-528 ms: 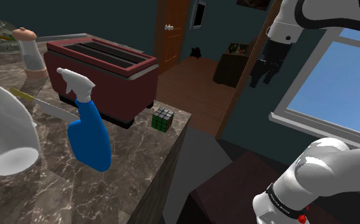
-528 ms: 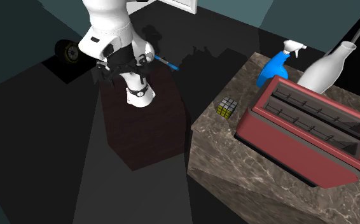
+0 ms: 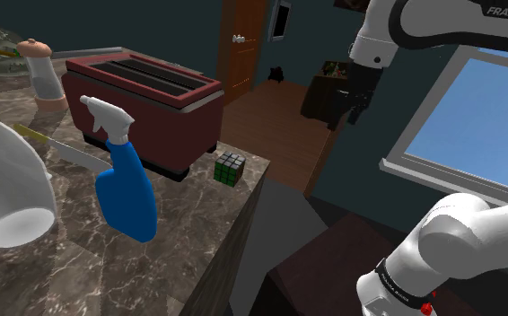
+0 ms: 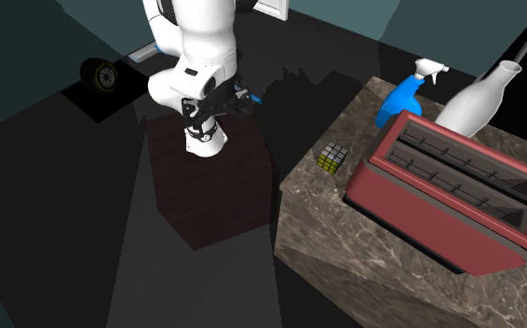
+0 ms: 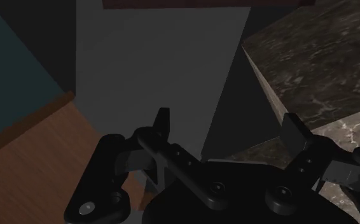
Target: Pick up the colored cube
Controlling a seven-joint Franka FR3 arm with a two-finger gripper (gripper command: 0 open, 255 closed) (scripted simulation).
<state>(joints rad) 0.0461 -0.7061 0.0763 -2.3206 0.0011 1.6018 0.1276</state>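
Pincer (image 3: 352, 108) has shifted toward the marbled counter (image 3: 185, 251) (fingers parted), wooden floor (image 3: 279, 135) beyond.

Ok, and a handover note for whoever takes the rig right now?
Gripper: open, empty, up in the air beyond the counter edge.
Cube: on the counter near its corner, beside the toaster, untouched.
Done: nothing grasped yet.
Left: bring the gripper over the cube, lower, close on it, lift.
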